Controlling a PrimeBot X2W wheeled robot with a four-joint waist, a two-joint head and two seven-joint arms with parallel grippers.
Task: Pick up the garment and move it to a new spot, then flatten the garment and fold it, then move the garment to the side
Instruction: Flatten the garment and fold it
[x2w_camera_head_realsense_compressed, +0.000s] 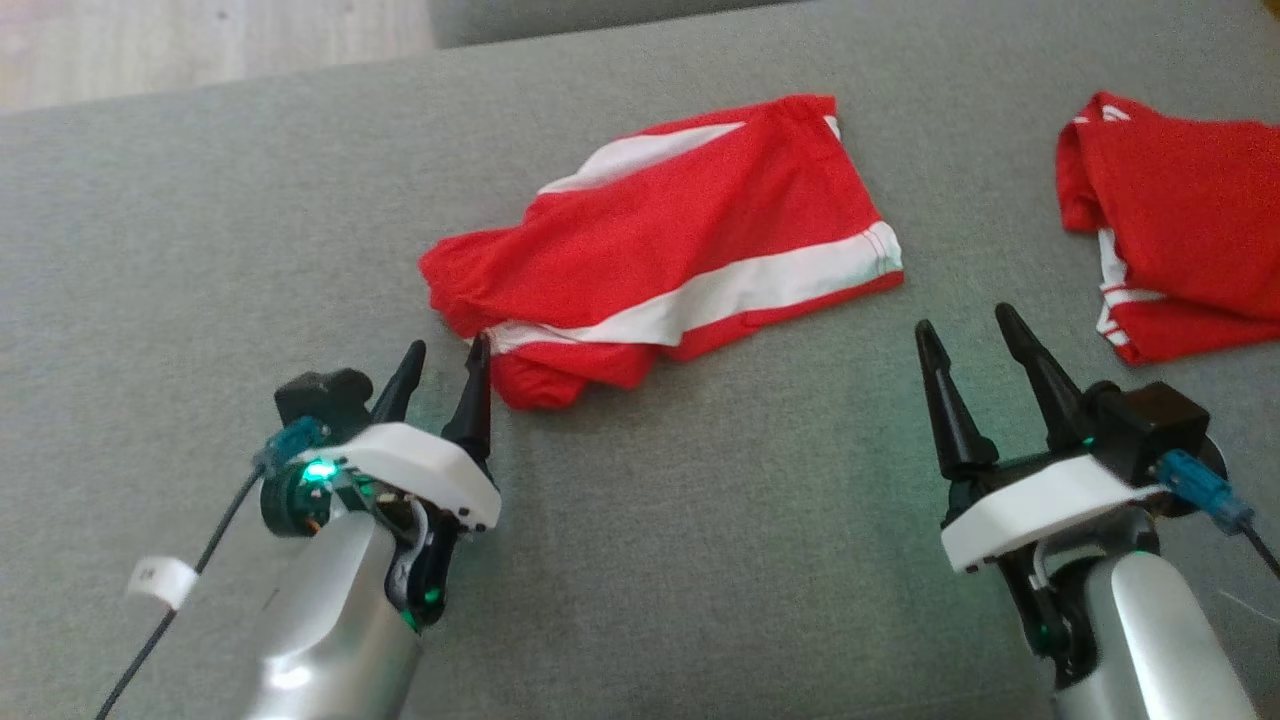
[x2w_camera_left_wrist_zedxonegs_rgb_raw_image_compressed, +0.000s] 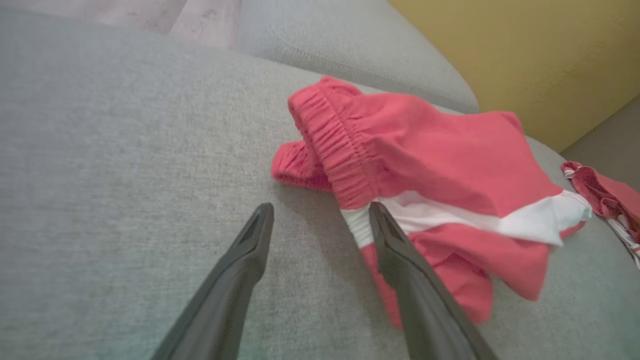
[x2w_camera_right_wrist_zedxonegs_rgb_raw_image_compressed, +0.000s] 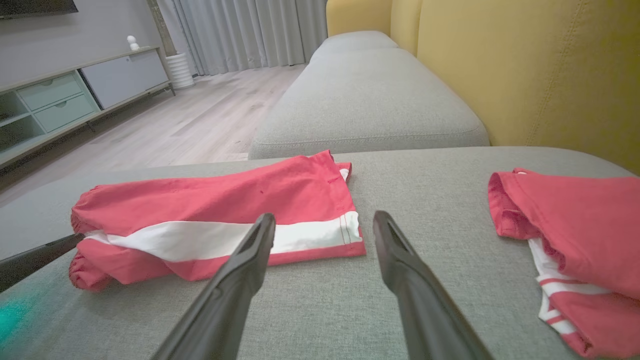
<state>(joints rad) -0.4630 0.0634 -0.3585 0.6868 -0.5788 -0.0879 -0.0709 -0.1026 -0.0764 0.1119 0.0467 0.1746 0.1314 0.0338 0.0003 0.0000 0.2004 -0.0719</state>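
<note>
grey woven sofa cushion (x2w_camera_head_realsense_compressed: 700, 540) carries everything. nearest, the left gripper (x2w_camera_head_realsense_compressed: 448, 345) hangs with its fingers spread and empty, one fingertip just at the gathered waistband (x2w_camera_left_wrist_zedxonegs_rgb_raw_image_compressed: 335, 145) of the garment (x2w_camera_head_realsense_compressed: 680, 230). the right gripper (x2w_camera_head_realsense_compressed: 964, 320), also spread and holding nothing, sits apart from the cloth, nearer the cushion's right edge. the garment, red shorts with a white stripe (x2w_camera_head_realsense_compressed: 740, 285), lies loosely doubled over around the middle of the cushion, waistband end bunched toward the left gripper, hemmed leg end (x2w_camera_head_realsense_compressed: 885, 255) toward the right. it looks light, thin and limp, so it will likely sag and drag rather than keep its shape. the thick elastic waistband seems the surest place to pinch, with the hem corner for the other gripper. farther off, a second red garment (x2w_camera_head_realsense_compressed: 1180, 220) rests at the cushion's right edge, well apart.
</note>
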